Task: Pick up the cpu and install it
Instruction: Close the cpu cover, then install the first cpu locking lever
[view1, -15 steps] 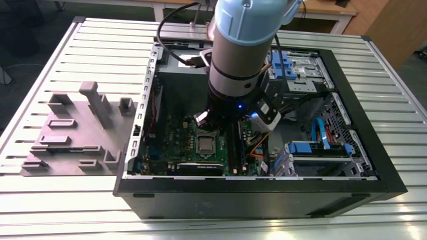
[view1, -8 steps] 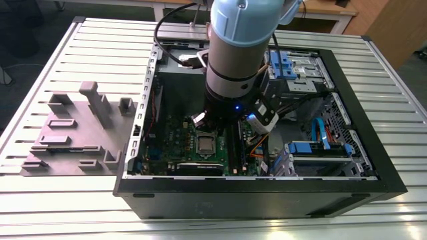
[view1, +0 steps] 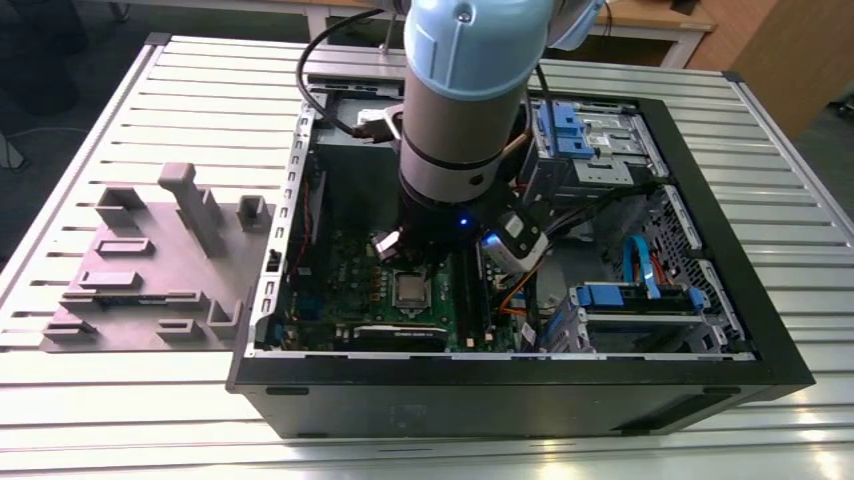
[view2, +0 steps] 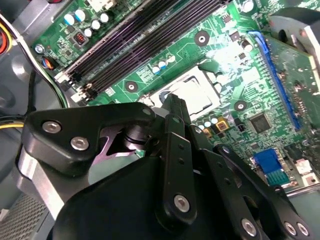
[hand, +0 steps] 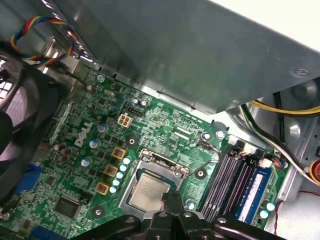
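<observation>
The arm (view1: 461, 110) reaches down into the open computer case (view1: 694, 200), which lies on its side on the slatted metal table (view1: 174, 90), toward the table's edge at the exterior view's right. The gripper (hand: 172, 202) hangs low over the green motherboard (hand: 165, 125), directly above the socket (hand: 152, 182). In the first wrist view the fingertips (hand: 169, 200) look drawn together to a narrow point with nothing visibly clamped between them, though how tightly they meet, I cannot tell.

And the cpu (hand: 148, 189): its pale silver top sits flat inside the metal-framed socket, square to the frame, just beside the fingertips. The second wrist view shows the same pale square (view2: 200, 92) past the finger (view2: 175, 115), which stands right over its edge; whether they touch is hidden.

Black memory slots (hand: 227, 177) run alongside the socket, with a blue-labelled memory stick (hand: 252, 192) beyond them. Coloured wires (hand: 37, 27) loop near the fan (hand: 20, 115). Out on the table, toward the edge at the exterior view's left, a grey moulded fixture tray (view1: 147, 270) sits apart from the case.
</observation>
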